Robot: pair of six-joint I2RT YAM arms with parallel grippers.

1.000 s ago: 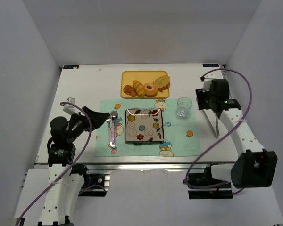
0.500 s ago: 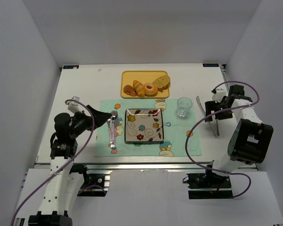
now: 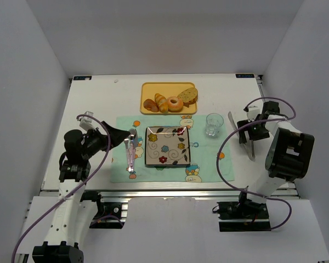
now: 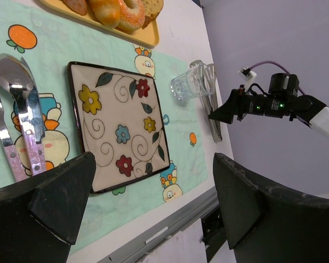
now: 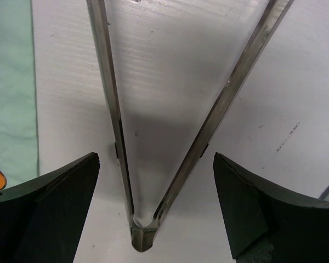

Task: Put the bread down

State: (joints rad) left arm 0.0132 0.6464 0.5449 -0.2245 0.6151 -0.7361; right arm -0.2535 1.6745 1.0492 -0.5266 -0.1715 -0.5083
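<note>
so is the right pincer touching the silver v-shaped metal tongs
Apart. Right wrist view: bare white table shows between the tongs and the right pincer fingers.

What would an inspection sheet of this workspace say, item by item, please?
Surface: white table, green placemat with empty flowered plate.
Job's things: the bread lies on the yellow tray, beside the doughnut.
Clutter: glass, tongs, fork and spoon.
Grippers: left gripper jaws open, empty; right gripper jaws open over the tongs' hinge end.
Cables: purple cables loop along both arms.
Surroundings: white walls.
</note>
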